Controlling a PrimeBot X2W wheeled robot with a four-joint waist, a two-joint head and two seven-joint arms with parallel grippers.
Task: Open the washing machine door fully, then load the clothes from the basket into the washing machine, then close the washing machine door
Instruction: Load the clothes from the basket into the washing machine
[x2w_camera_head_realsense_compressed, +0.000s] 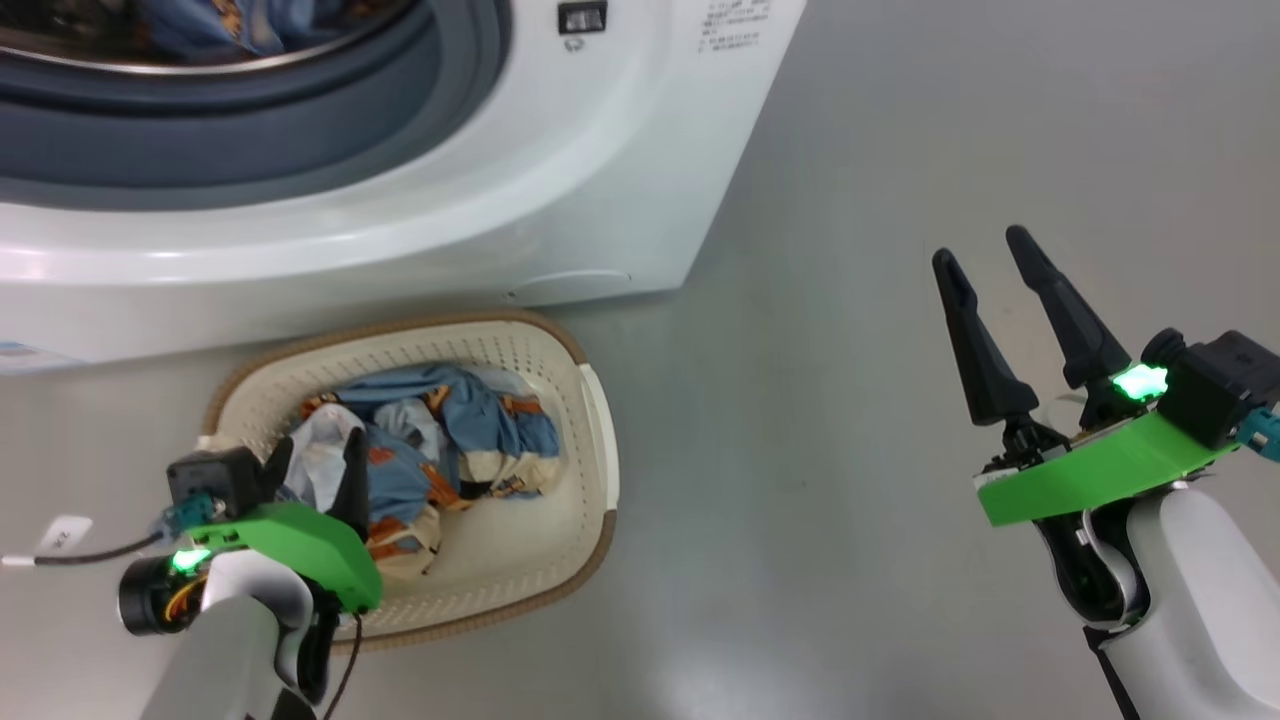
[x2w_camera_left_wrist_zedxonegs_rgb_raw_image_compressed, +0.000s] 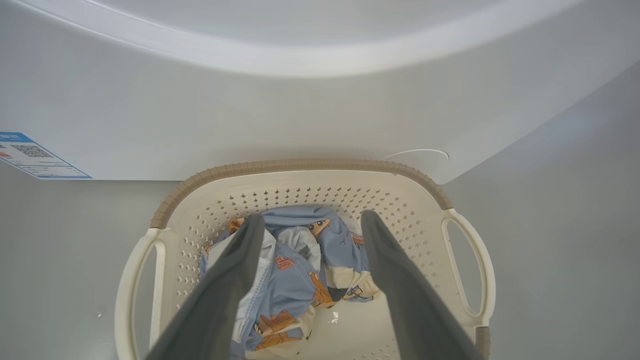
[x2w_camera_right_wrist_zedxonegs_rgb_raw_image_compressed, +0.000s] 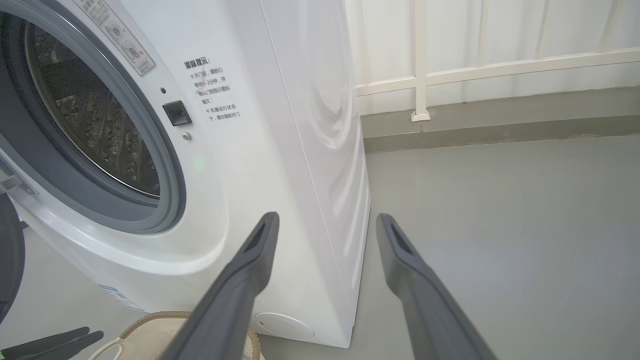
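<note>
The basket (x2w_camera_head_realsense_compressed: 470, 350) sits on the grey floor (x2w_camera_head_realsense_compressed: 850, 400) in the lower left of the head view, just before the washing machine (x2w_camera_head_realsense_compressed: 420, 220). It is cream-white plastic pierced with rows of small holes, with a brown woven-look rim and a looped handle at each side. Inside it, toward the left, the clothes (x2w_camera_head_realsense_compressed: 450, 440) lie in a crumpled heap: light blue cloth printed with orange-brown cartoon figures, with white and cream patches. More of the same print shows in the drum (x2w_camera_right_wrist_zedxonegs_rgb_raw_image_compressed: 95, 115) at the top left of the head view, inside the grey rubber ring (x2w_camera_head_realsense_compressed: 250, 130).

The left claw (x2w_camera_head_realsense_compressed: 318, 445) hangs over the heap with its fingers spread wide; whether the tips touch the cloth cannot be told. The right claw (x2w_camera_head_realsense_compressed: 980, 247) is at the right of the head view over bare floor, fingers apart and empty. The dark edge of the washing machine door (x2w_camera_right_wrist_zedxonegs_rgb_raw_image_compressed: 10, 255) shows at the left edge of the right wrist view, swung clear of the opening.
</note>
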